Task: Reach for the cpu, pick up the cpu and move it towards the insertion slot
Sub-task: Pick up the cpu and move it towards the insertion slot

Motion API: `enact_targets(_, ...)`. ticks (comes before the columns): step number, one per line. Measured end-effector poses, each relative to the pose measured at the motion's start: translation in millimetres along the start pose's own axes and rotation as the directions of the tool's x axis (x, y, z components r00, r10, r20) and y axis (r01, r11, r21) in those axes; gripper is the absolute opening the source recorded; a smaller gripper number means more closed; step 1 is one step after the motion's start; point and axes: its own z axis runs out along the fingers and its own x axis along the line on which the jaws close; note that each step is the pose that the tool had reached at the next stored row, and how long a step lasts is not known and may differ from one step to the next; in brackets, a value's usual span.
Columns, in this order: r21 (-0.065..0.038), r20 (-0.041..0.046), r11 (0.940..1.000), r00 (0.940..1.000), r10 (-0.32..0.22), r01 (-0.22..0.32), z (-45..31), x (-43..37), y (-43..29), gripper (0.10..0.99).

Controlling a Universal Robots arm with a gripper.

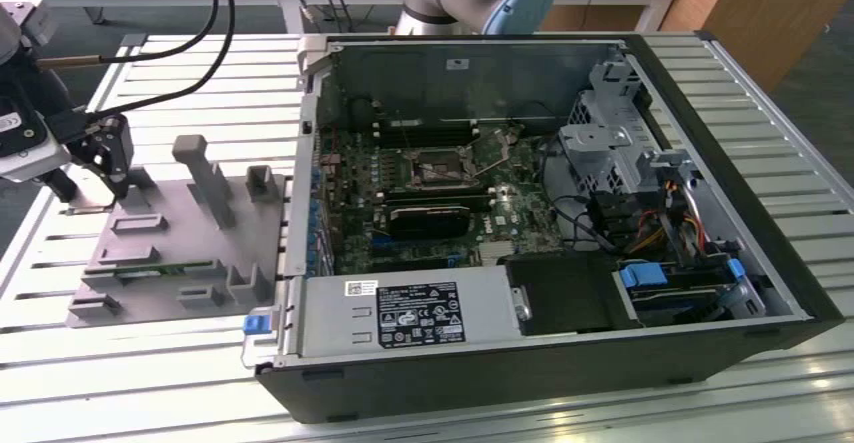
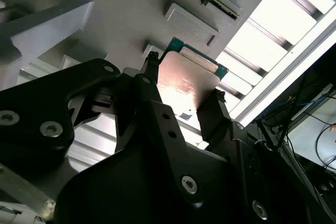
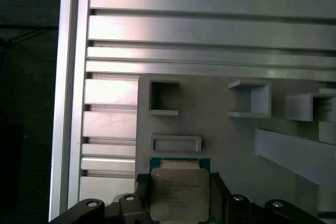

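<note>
The cpu [image 3: 178,195] is clamped by opposite edges between the fingers [image 3: 218,195] of the gripper [image 3: 179,199], over the grey fixture [image 3: 220,150] and well apart from the insertion slot [image 1: 438,170]. It is judged light, stiff, thin and fragile, so only edge contact is suited.

cpu [image 3: 179,196]: thin square chip, silvery top, green rim; was clamped at two opposite edges by the claw [image 3: 179,190], over the grey fixture [image 3: 220,135].
insertion slot [image 1: 437,170]: metal-framed square socket, dark centre; sat well apart from the cpu.
</note>
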Motion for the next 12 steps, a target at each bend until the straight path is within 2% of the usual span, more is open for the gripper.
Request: enact_targets(12, 0.0, -0.0001, 1.0, 1.0, 0.0, 0.0, -12.6, 0.0, 1.1, 0.541)
